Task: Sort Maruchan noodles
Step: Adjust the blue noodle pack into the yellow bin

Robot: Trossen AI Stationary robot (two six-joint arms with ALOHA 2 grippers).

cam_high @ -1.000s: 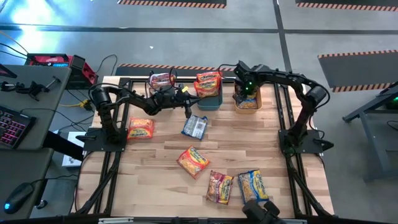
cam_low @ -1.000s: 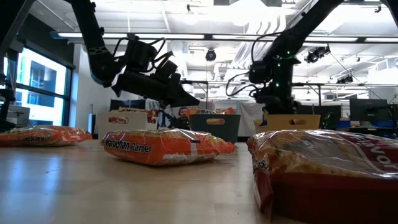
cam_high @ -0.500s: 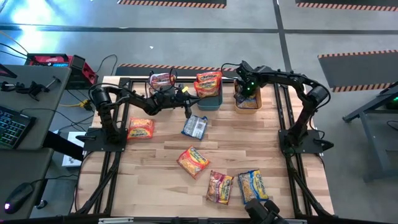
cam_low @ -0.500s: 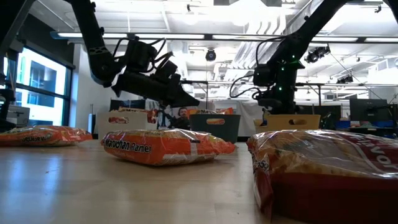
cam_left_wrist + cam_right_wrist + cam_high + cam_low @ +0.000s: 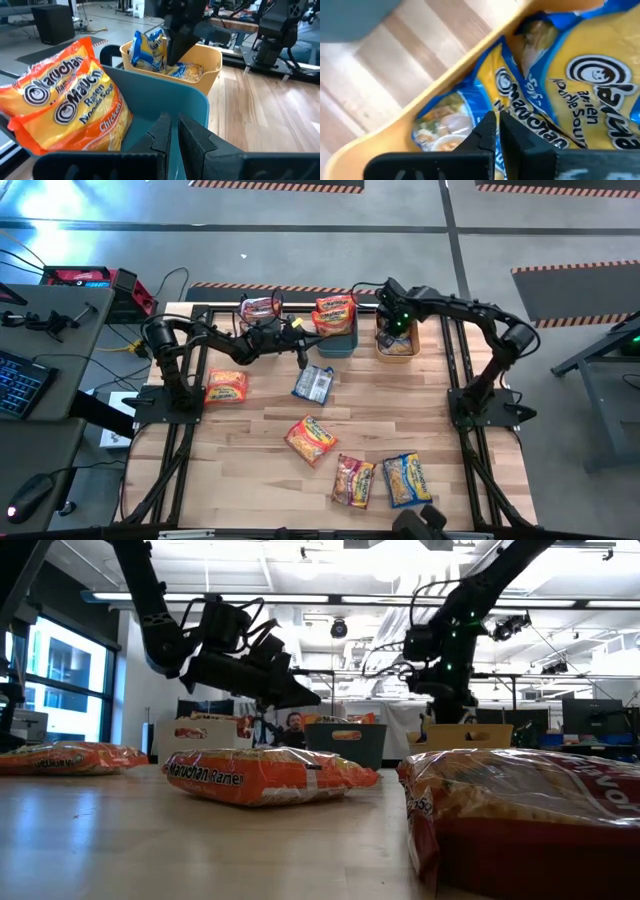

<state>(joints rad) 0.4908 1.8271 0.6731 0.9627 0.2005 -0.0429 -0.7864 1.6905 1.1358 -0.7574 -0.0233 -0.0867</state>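
Right end effector (image 5: 392, 326) hangs over the yellow bin (image 5: 399, 346) with its fingers pinched together on nothing, tips just above the blue-and-yellow packets (image 5: 560, 95) lying inside. Left end effector (image 5: 303, 358) sits near the teal bin (image 5: 165, 107), fingers nearly shut and empty. "Maruchan Ramen Noodle Soup" and "Chicken" read clearly on the orange packets (image 5: 65, 100) in the teal bin, a label only the left wrist view gives. From above I count five packets loose on the bench (image 5: 430, 410): two orange, one blue, one red, one blue-and-yellow. Another red packet (image 5: 259, 308) lies in the white bin (image 5: 243, 313).
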